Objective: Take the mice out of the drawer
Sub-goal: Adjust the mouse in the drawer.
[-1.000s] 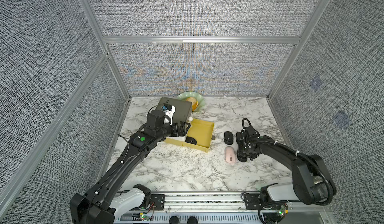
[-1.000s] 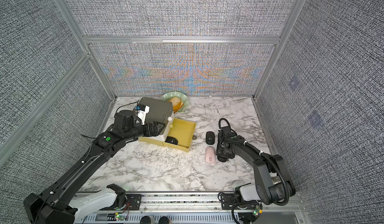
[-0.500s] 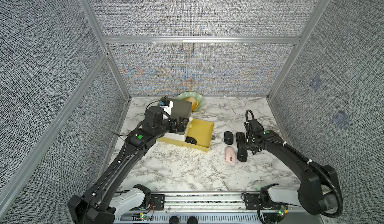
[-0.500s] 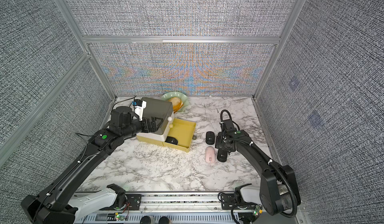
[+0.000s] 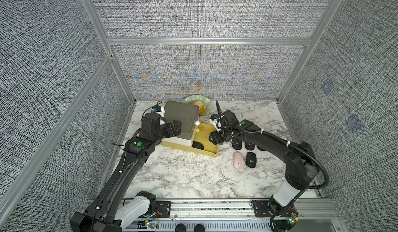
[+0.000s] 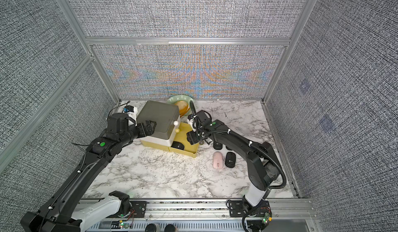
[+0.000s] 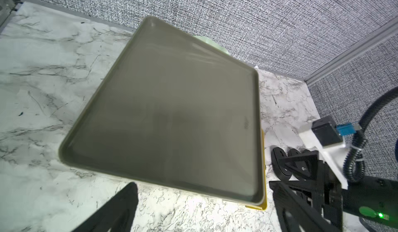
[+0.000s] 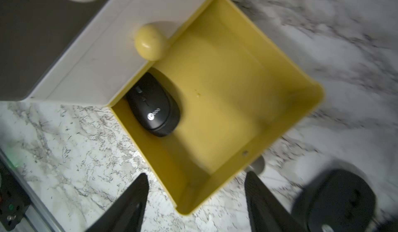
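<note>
Progress: task nearly done, judging by where the mice lie.

Out of the drawer:
- The pink mouse (image 5: 238,160) lies on the counter (image 5: 193,177), with a black mouse (image 5: 251,159) just beside it.
- A second black mouse (image 5: 237,143) and a third black mouse (image 5: 249,145) lie farther back, near the drawer's front.
- The right arm (image 5: 269,140) crosses over that group and may hide more, so the count is not certain.

In the drawer:
- The yellow drawer (image 8: 237,90) stands pulled out of the cabinet (image 5: 182,116).
- The last mouse (image 8: 154,107), black, lies in a back corner against the side wall.
- One end of it is tucked under the edge of the white drawer (image 8: 86,65) above.
- The rest of the drawer floor is bare.

Pincers:
- The right pincer (image 8: 196,177) is partly open and empty. It hovers over the drawer's outer corner, apart from the last mouse.
- The left pincer (image 5: 177,127) is spread wide with nothing gripped. It sits at the cabinet's side by the grey top. The views do not show whether it touches the cabinet.

Left to do (judgement): one pick. The right pincer has to reach to the back corner, close on the last mouse, lift it and set it on the counter with the others. The white drawer's overhang may crowd that grasp.
</note>
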You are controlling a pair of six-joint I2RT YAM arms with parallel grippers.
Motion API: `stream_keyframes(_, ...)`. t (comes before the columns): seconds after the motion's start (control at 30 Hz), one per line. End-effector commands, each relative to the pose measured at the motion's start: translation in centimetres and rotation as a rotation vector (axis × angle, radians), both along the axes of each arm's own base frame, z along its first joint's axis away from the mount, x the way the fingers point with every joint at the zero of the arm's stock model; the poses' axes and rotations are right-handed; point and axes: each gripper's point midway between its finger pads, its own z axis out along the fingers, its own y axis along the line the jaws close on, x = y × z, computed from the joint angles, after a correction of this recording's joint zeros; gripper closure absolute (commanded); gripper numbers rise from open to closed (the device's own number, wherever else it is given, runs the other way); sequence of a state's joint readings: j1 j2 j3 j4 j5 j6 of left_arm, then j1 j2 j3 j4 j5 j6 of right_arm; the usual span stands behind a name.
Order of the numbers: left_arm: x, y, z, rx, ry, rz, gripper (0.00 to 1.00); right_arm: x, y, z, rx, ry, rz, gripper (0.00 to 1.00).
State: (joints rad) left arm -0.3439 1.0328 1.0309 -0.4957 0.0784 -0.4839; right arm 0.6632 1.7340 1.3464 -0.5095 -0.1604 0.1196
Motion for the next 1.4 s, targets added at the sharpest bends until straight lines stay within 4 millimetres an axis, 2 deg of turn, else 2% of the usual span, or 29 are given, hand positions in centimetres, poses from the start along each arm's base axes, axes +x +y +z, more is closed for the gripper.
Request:
stream_keyframes(0.0,0.0,0.8,-0.3,-0.03,0.007,0.05,0.03,0.5,3.1,-0.2,0.08,-0.061,0.129,0.31)
stream_keyframes(0.13,0.2,0.9,-1.3,-0.053,0.025,0.063,0.05,1.1,4.5,-2.8,0.106,-0.073,0.188,0.29)
stream_keyframes(0.27,0.5,0.8,-1.9,-0.073,0.035,0.067,0.06,1.4,5.6,-4.5,0.141,-0.088,0.227,0.27)
stream_keyframes(0.5,0.9,0.8,-2.9,-0.093,0.051,0.077,0.09,1.8,6.5,-6.5,0.168,-0.104,0.264,0.26)
stream_keyframes(0.67,1.1,1.0,-3.4,-0.095,0.059,0.084,0.09,1.1,6.3,-8.5,0.126,-0.079,0.324,0.24)
stream_keyframes(0.77,1.1,1.1,-3.6,-0.094,0.059,0.09,0.09,0.9,6.3,-9.0,0.115,-0.084,0.348,0.23)
stream_keyframes(0.93,1.3,1.3,-3.8,-0.102,0.062,0.103,0.1,2.2,5.6,-10.3,0.033,-0.096,0.311,0.24)
stream_keyframes(1.03,1.4,1.5,-3.9,-0.1,0.062,0.114,0.11,2.9,4.8,-10.1,0.003,-0.123,0.267,0.24)
stream_keyframes(1.23,1.7,1.6,-4.2,-0.093,0.07,0.118,0.11,4.5,2.3,-7.7,0.0,-0.19,0.129,0.26)
stream_keyframes(1.3,1.7,1.7,-4.1,-0.093,0.065,0.123,0.12,4.5,1.9,-7.2,-0.008,-0.196,0.114,0.26)
stream_keyframes(1.37,1.7,1.7,-3.9,-0.097,0.056,0.124,0.13,3.8,2.4,-6.4,0.032,-0.198,0.152,0.26)
